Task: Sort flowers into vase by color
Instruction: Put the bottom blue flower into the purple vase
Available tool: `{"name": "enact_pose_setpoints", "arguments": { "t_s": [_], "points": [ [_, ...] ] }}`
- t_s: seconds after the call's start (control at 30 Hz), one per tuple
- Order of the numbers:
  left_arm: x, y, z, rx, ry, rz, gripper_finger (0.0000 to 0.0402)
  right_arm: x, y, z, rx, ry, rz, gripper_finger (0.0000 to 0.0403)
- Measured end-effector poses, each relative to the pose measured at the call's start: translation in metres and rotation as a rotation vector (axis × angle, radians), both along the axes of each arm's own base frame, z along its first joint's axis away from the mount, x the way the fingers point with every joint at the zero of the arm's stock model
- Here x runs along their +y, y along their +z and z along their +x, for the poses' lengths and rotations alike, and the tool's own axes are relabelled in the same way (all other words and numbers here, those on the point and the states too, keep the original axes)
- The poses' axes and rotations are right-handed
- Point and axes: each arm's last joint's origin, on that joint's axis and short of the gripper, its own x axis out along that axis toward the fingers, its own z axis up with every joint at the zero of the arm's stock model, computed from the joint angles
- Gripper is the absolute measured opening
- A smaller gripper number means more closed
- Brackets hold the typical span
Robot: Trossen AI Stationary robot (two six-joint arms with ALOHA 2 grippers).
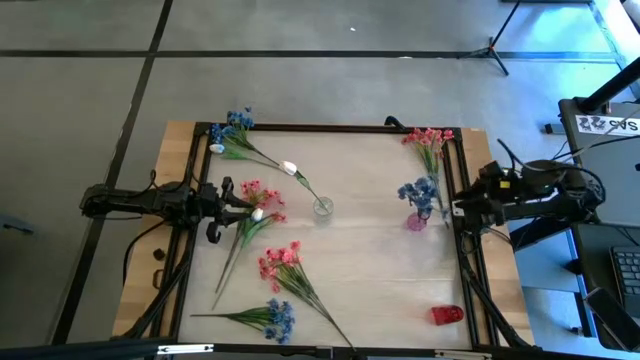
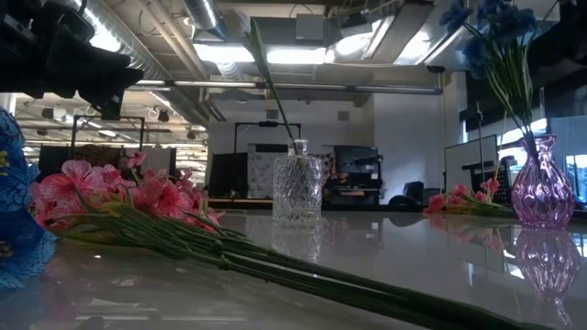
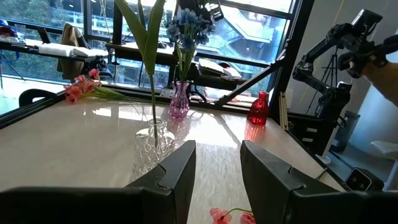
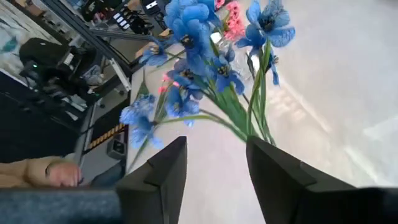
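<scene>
A clear glass vase (image 1: 321, 207) (image 2: 298, 189) mid-table holds one white-bud flower (image 1: 290, 168), whose stem leans on the rim. A purple vase (image 1: 416, 221) (image 2: 541, 188) holds blue flowers (image 1: 418, 190) (image 4: 205, 56). Pink flowers (image 1: 262, 192) with a white bud (image 1: 257, 213), more pink flowers (image 1: 281, 262) and blue flowers (image 1: 278, 319) lie flat at the left and near side. My left gripper (image 1: 240, 206) (image 3: 217, 152) hovers open and level at the left edge. My right gripper (image 1: 452, 208) (image 4: 216, 149) is open at the right edge, just short of the blue flowers.
Blue flowers (image 1: 232, 126) lie at the far left corner and pink flowers (image 1: 428, 138) at the far right. A red vase (image 1: 447, 314) stands near the right front corner. A black frame (image 1: 320, 128) rims the table. A person's hand (image 4: 62, 174) shows beyond the table.
</scene>
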Motion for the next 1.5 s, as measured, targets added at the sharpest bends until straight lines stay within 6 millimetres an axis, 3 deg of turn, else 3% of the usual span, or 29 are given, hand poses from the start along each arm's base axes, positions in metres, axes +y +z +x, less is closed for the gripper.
{"name": "enact_pose_setpoints", "arguments": {
  "t_s": [0.13,0.5,0.83,1.07,1.23,1.5],
  "points": [
    [0.000,0.000,0.000,0.000,0.000,0.000,0.0124,0.002,0.000,-0.001,0.007,0.059,0.025,0.0147],
    [0.000,0.000,0.000,0.000,0.000,0.000,0.0124,0.013,-0.042,0.037,0.059,0.309,0.091,0.0102],
    [0.000,0.002,0.000,-0.018,-0.002,-0.030,0.0124,0.017,-0.057,0.048,0.069,0.371,0.188,0.0076],
    [-0.002,0.030,-0.005,-0.305,-0.078,-0.250,0.0124,0.020,-0.033,0.053,-0.211,0.504,0.089,0.0065],
    [-0.002,0.048,-0.013,-0.507,-0.099,-0.231,0.0124,0.020,-0.010,0.044,-0.323,0.546,0.080,0.0064],
    [-0.008,0.051,-0.008,-0.520,-0.180,-0.243,0.0124,0.017,0.036,0.025,-0.615,0.547,-0.014,0.0064]
  ]
}}
